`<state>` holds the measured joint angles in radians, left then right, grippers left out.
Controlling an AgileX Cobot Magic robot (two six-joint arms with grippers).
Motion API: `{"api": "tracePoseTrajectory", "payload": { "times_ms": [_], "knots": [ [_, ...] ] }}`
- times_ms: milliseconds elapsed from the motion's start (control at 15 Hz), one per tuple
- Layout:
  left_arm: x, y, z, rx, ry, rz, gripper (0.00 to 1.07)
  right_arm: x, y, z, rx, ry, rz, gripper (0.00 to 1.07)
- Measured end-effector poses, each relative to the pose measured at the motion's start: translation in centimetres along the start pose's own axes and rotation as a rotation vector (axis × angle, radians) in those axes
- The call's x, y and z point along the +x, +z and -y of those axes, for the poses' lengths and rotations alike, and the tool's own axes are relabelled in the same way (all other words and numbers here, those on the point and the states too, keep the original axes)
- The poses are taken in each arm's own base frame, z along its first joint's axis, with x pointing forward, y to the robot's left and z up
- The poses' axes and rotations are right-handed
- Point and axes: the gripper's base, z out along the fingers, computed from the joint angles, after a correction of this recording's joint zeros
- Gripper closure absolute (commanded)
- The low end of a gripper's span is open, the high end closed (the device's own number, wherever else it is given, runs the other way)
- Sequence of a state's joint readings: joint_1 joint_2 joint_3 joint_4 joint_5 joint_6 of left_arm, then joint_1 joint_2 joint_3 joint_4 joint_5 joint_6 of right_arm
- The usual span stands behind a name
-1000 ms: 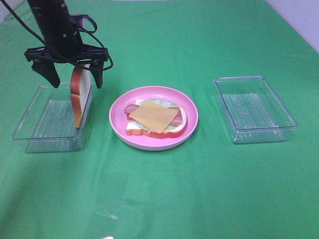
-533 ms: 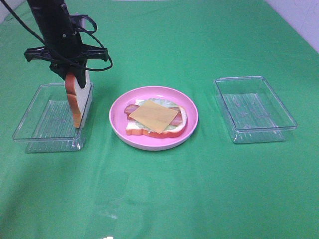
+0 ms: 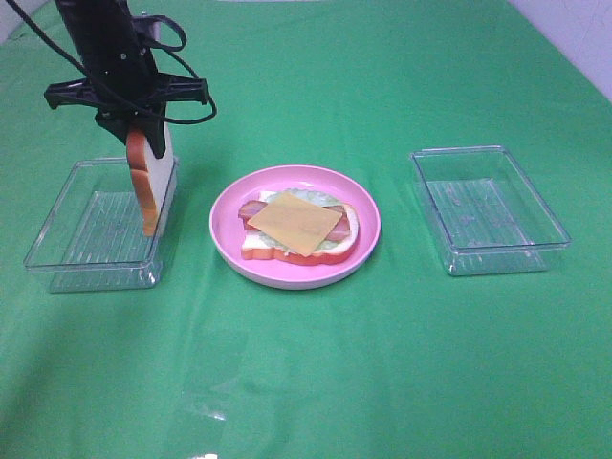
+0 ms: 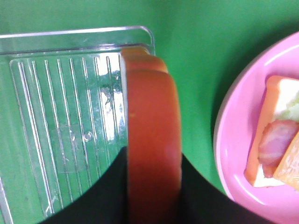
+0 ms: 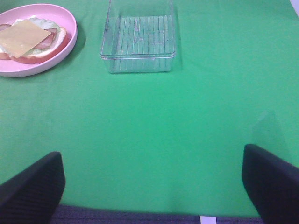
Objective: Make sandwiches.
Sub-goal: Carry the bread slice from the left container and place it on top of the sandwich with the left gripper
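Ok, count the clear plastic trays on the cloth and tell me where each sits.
2. One clear tray lies left of the pink plate, under the left claw; the other tray sits right of the plate.

Green cloth-covered table [image 3: 402, 382], pale wall [image 3: 583, 38]

The black hand [image 4: 153, 196] clamped an upright orange-crusted bread slice [image 4: 153, 140] at the edge of a clear ribbed plastic tray [image 4: 60, 116], beside a round pink plate [image 4: 238, 140] on the green worktop [image 4: 196, 56]
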<state>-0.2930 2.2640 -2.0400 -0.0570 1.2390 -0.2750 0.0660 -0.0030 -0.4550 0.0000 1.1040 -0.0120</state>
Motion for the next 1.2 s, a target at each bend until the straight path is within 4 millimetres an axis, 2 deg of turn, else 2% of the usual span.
{"api": "tracePoseTrajectory", "payload": {
  "times_ms": [67, 133, 267, 400, 533, 667, 1000, 1200],
  "knots": [
    [0.0, -0.4, 0.0, 0.003, -0.001, 0.005, 0.98, 0.0, 0.0, 0.0, 0.0, 0.0, 0.0, 0.09],
    [0.1, -1.8, 0.1, 0.01, -0.001, 0.028, 0.98, 0.0, 0.0, 0.0, 0.0, 0.0, 0.0, 0.09],
    [0.3, -5.3, 0.3, 0.038, 0.0, 0.105, 0.98, 0.0, 0.0, 0.0, 0.0, 0.0, 0.0, 0.09],
    [0.8, -9.8, 0.4, 0.072, 0.005, 0.208, 0.98, 0.0, 0.0, 0.0, 0.0, 0.0, 0.0, 0.09],
    [1.3, -11.9, 0.4, 0.084, 0.008, 0.25, 0.98, 0.0, 0.0, 0.0, 0.0, 0.0, 0.0, 0.09],
    [1.3, -12.1, 0.4, 0.096, 0.006, 0.251, 0.98, 0.0, 0.0, 0.0, 0.0, 0.0, 0.0, 0.09],
    [1.5, -12.4, 2.5, 0.324, 0.016, 0.23, 0.98, 0.0, 0.0, 0.0, 0.0, 0.0, 0.0, 0.09],
    [1.1, -10.8, 4.0, 0.483, 0.029, 0.189, 0.98, 0.0, 0.0, 0.0, 0.0, 0.0, 0.0, 0.09]
  ]
}}
